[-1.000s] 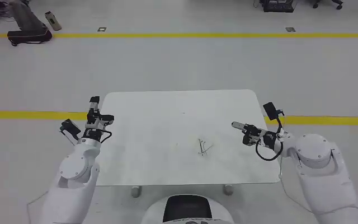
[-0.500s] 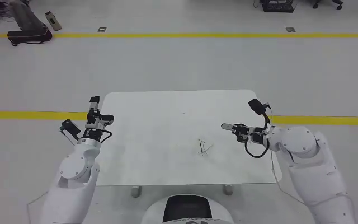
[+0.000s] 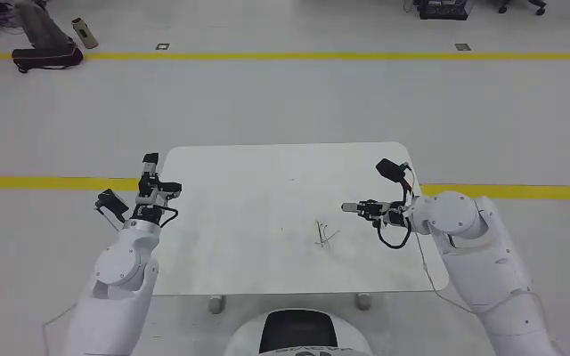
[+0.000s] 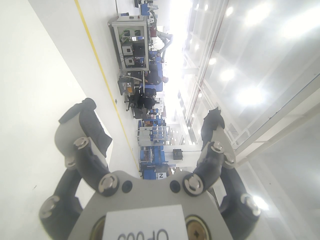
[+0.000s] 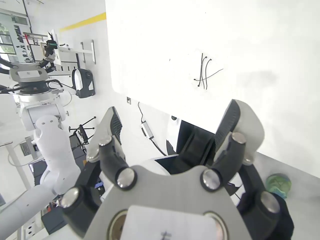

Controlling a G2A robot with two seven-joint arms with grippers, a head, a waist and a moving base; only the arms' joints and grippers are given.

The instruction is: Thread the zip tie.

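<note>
Since the earlier frames, the right tool [image 3: 346, 207] had travelled inward from the right edge of the tabletop [image 3: 267, 182] and ended nearer the zip ties [image 3: 324, 234]. The left tool [image 3: 150, 161] had kept its place at the left edge.

Right tool [image 5: 172, 111]: fingers spread wide, nothing between them, held over the right part of the tabletop [image 5: 162, 26].

Left tool [image 4: 150, 108]: fingers spread, nothing held, pointed out at the room.

Zip ties [image 5: 205, 72]: a small cluster of thin black ties, crossed over one another, lay flat on the tabletop toward its near right part, apart from both tools. Nothing stood between the right tool and the ties.

Surface: white tabletop with rounded corners. A tiny dark speck [image 3: 281, 231] lay to the left of the ties.

Room: pale floor with a yellow line [image 3: 267, 56] on the far side and another yellow line [image 3: 53, 182] level with the tabletop. A black bag [image 3: 44, 55] lay on the floor at the far left. The left wrist view took in an equipment cabinet [image 4: 130, 43] and bright ceiling lights [image 4: 250, 96].
</note>
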